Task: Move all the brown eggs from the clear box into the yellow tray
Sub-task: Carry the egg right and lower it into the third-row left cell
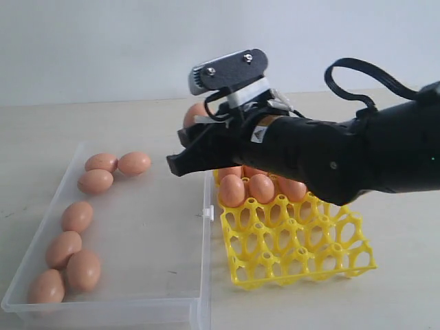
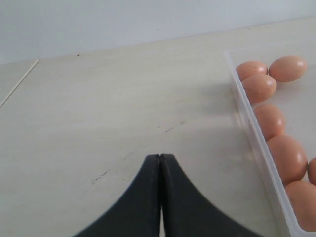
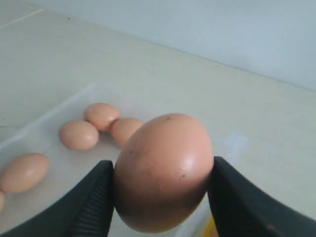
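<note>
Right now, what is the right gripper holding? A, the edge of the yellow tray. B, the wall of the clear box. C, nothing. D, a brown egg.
D: the right gripper has a brown egg pinched between its two black fingers.

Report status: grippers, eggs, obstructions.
Right gripper shut on brown egg, aloft. Left gripper shut, empty, beside clear box. Seven eggs left in box. Yellow tray front cups open; nothing blocking.
</note>
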Tool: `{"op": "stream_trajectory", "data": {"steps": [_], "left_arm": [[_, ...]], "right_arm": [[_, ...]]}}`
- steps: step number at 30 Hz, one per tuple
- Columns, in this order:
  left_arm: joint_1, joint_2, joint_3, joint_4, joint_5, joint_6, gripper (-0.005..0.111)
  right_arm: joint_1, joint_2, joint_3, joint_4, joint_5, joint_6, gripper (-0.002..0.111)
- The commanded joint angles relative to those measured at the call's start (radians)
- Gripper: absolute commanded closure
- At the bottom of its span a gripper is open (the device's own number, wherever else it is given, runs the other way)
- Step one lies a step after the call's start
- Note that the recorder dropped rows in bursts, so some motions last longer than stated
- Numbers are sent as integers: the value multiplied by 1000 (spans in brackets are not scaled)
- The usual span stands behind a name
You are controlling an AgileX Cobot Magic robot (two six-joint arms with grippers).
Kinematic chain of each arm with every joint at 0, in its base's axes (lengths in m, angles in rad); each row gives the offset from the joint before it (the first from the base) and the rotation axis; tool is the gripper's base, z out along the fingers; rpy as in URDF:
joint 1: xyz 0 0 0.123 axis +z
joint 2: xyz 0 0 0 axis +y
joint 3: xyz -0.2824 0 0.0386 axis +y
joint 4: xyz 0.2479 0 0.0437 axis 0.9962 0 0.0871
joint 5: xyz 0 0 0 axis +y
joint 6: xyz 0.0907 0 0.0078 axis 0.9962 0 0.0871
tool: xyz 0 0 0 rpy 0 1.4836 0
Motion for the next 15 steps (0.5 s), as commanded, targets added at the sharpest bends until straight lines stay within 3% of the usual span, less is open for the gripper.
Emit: {"op": "stream_trajectory", "data": {"steps": [1, 15], "left_arm": [[-8, -6, -4, -2, -9, -4, 107], [-8, -6, -4, -2, -9, -4, 107]], "right_arm": [[-61, -19, 76, -23, -69, -8, 108], [-85, 30, 139, -23, -169, -6, 108]]}}
